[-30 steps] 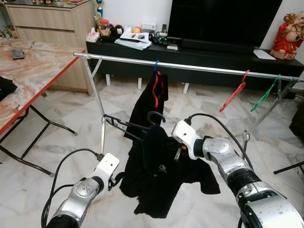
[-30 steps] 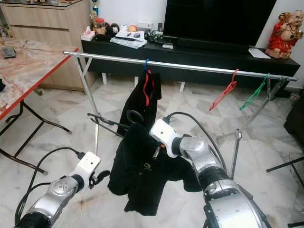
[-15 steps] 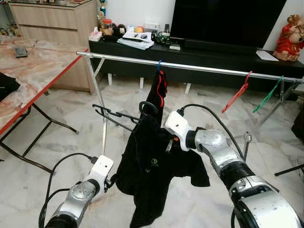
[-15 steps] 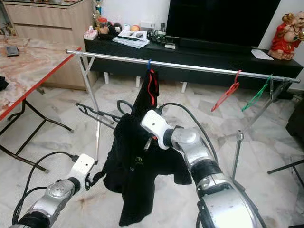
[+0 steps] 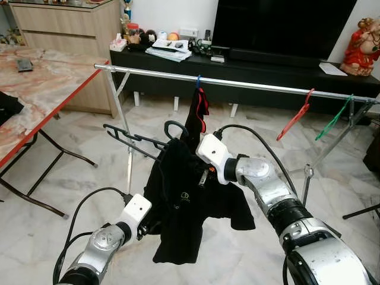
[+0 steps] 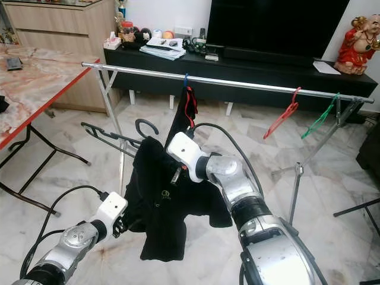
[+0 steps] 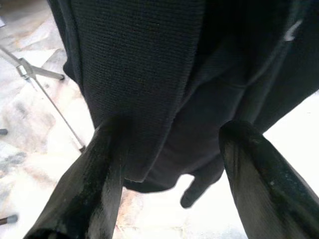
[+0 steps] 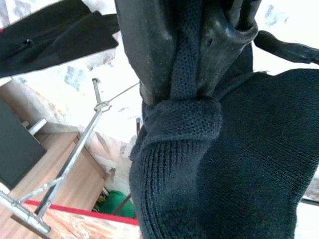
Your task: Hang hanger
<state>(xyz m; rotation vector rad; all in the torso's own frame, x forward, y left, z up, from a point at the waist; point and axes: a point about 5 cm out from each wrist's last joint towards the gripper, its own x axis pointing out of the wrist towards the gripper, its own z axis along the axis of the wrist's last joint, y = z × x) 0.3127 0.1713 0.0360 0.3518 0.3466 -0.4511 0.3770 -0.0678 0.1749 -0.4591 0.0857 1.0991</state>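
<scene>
While the right gripper [image 8: 199,55] clamped the collar of the black knitted shirt [image 5: 184,202] together with the neck of the black plastic hanger [image 5: 142,141] that carried it, the garment hung in mid-air before the robot, below and short of the long silver metal rail of the clothes rack [image 5: 249,85]. From the gripper, the rail lay at about twelve o'clock and higher, running from nine to three o'clock across the head views, so the coming move was judged to be a lift up and forward. The hanger's round hook [image 5: 176,128] stood just above the collar, and the hanger's long axis pointed toward ten o'clock, its bare arm reaching out to the left at a slant to the rail rather than square across it; some turning at the wrist would probably be wanted before the hook could drop over the bar. On the rail a second dark garment on a blue hook [image 5: 200,110] hung directly behind the held shirt, with a red empty hanger [image 5: 294,116] and a green empty hanger [image 5: 332,119] well apart toward two o'clock, leaving bare rail at eleven o'clock as the nearer free stretch. The left gripper [image 7: 169,164] stood low at seven o'clock, its fingers parted, with the shirt's hem hanging between them and nothing pinched. The right arm was the nearer to the rail.
</scene>
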